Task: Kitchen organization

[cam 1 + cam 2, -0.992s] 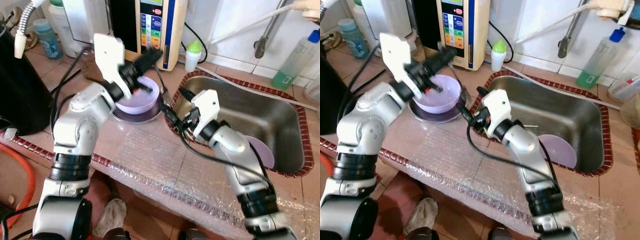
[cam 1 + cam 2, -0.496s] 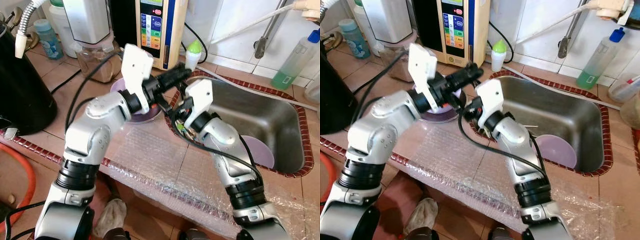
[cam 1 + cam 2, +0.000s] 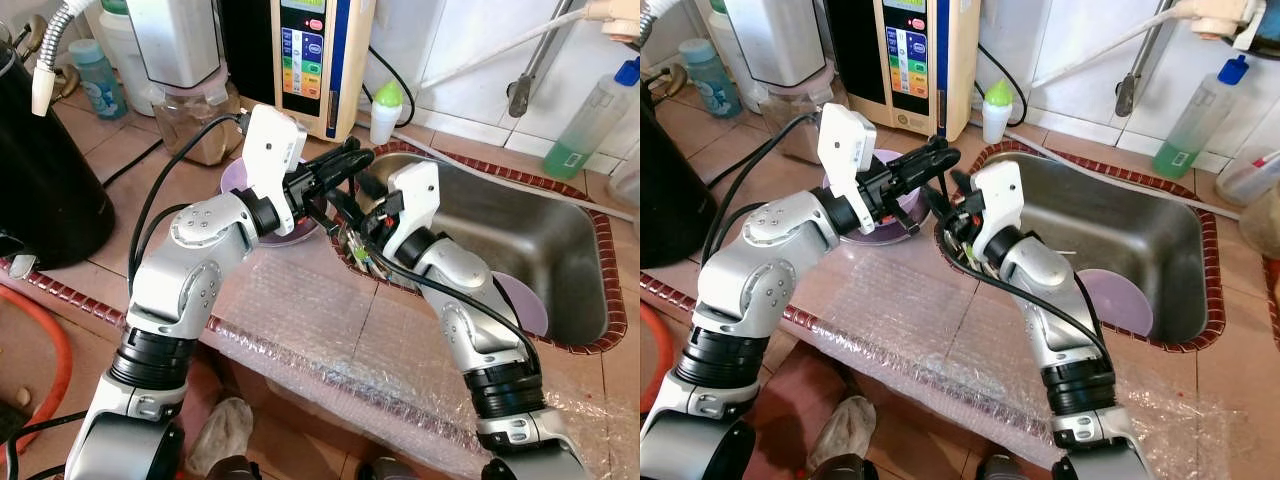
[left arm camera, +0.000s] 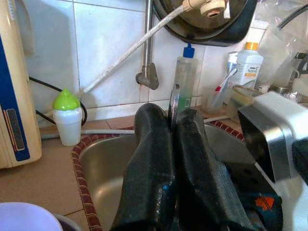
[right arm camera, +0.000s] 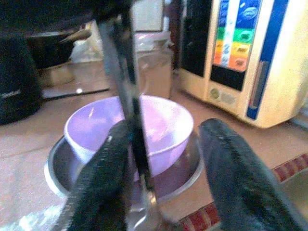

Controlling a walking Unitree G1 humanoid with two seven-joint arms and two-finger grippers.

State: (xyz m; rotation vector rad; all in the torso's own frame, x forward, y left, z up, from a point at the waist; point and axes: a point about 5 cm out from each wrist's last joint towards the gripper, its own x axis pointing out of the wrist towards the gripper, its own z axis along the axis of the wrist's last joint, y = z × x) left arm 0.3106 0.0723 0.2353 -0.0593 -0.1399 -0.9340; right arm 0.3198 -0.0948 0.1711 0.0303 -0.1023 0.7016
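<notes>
My left gripper (image 3: 348, 160) hovers over the counter between the purple bowl (image 5: 161, 122) and the sink (image 3: 520, 235). It is shut on a thin metal utensil (image 4: 174, 102), which pokes out between its fingers. My right gripper (image 5: 166, 130) faces it from the sink's rim and is open. The utensil's shaft (image 5: 129, 91) runs down between the right gripper's fingers, close against one finger (image 5: 103, 168). The bowl sits in a shallow steel dish (image 5: 57, 166) behind both grippers. A purple plate (image 3: 530, 305) leans inside the sink.
A cream water machine (image 3: 315, 55), a green-capped bottle (image 3: 386, 108) and a blender jar (image 3: 190, 120) stand at the back. A black kettle (image 3: 40, 175) is at the left, a green soap bottle (image 3: 590, 120) at the right. Bubble wrap (image 3: 330, 330) covers the counter's front.
My left arm swung right from over the bowl toward the sink's rim, carrying the utensil. My right gripper barely moved, and its fingers now flank the utensil.
</notes>
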